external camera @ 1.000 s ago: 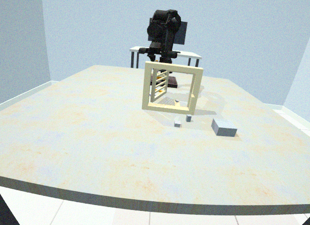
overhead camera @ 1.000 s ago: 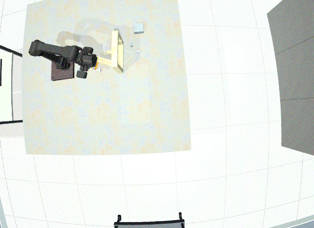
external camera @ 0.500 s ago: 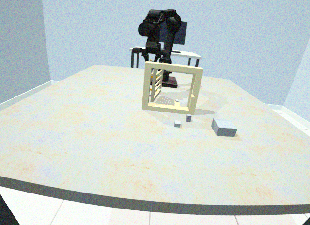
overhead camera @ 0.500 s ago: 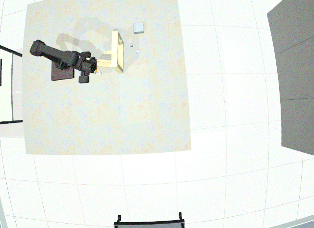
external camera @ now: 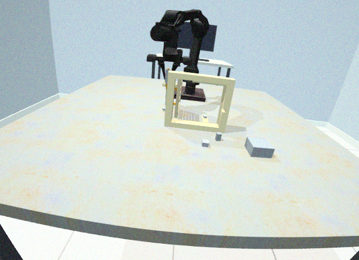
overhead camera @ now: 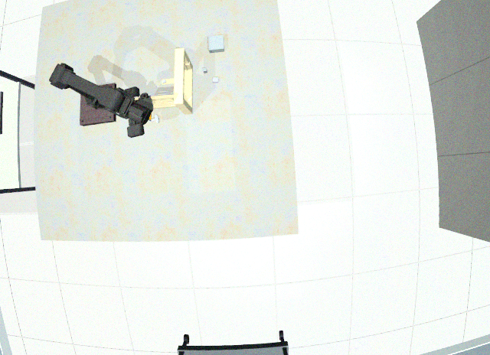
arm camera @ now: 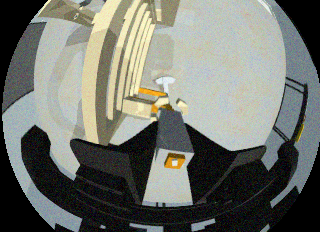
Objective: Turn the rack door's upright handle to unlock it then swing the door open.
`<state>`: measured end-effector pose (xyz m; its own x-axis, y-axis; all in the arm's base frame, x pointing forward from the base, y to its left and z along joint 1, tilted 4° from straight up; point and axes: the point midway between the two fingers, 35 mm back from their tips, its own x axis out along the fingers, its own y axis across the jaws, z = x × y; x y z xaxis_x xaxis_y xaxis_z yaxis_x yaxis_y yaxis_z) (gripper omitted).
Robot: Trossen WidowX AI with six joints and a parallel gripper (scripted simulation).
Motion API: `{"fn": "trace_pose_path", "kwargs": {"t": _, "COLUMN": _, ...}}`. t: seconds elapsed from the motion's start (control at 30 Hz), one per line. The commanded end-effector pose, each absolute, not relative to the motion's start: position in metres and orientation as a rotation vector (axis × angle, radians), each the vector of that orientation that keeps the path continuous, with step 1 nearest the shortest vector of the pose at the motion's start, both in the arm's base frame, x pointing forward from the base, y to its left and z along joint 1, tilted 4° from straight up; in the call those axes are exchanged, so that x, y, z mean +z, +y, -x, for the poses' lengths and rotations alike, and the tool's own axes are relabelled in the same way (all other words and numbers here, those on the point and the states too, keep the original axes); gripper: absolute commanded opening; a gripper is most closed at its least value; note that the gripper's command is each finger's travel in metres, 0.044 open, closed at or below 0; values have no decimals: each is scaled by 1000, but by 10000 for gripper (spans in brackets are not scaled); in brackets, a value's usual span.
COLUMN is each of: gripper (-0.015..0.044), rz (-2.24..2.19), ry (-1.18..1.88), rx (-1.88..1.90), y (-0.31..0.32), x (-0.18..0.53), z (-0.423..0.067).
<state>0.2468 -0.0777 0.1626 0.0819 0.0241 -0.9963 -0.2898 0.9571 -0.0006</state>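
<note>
The pale wooden rack frame [overhead camera: 179,74] [external camera: 201,76] stands upright on the table [overhead camera: 158,185] [external camera: 130,170]. Its slatted door [overhead camera: 164,102] [arm camera: 92,87] stands out towards the arm's side, roughly at a right angle to the frame, and shows almost edge-on in the exterior view. The upright grey handle [external camera: 167,75] [arm camera: 174,129], with an orange square on top, is at the door's free edge. My gripper [external camera: 168,72] [arm camera: 170,126] is shut on the handle from above. Orange parts show below it. The arm covers most of the handle in the top view.
A blue-grey block [overhead camera: 216,43] [external camera: 259,148] and two small blocks [overhead camera: 204,70] [overhead camera: 215,79] [external camera: 218,136] [external camera: 205,143] lie beyond the frame. A small white piece [overhead camera: 156,118] [arm camera: 165,81] is low near the handle. The dark arm base [overhead camera: 95,114] [external camera: 198,95] is behind the door.
</note>
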Motion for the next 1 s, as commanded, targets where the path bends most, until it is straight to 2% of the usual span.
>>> {"fn": "trace_pose_path", "kwargs": {"t": 0.0, "gripper": 8, "rz": 234, "ry": 1472, "rx": 259, "y": -79, "x": 162, "z": -247}}
{"fn": "trace_pose_path", "kwargs": {"t": 0.3, "gripper": 8, "rz": 234, "ry": 1472, "rx": 259, "y": -79, "x": 162, "z": -247}}
{"fn": "trace_pose_path", "kwargs": {"t": 0.63, "gripper": 271, "rz": 234, "ry": 1472, "rx": 259, "y": -79, "x": 162, "z": -247}}
{"fn": "trace_pose_path", "kwargs": {"t": 0.97, "gripper": 280, "rz": 235, "ry": 1469, "rx": 257, "y": -79, "x": 172, "z": -247}}
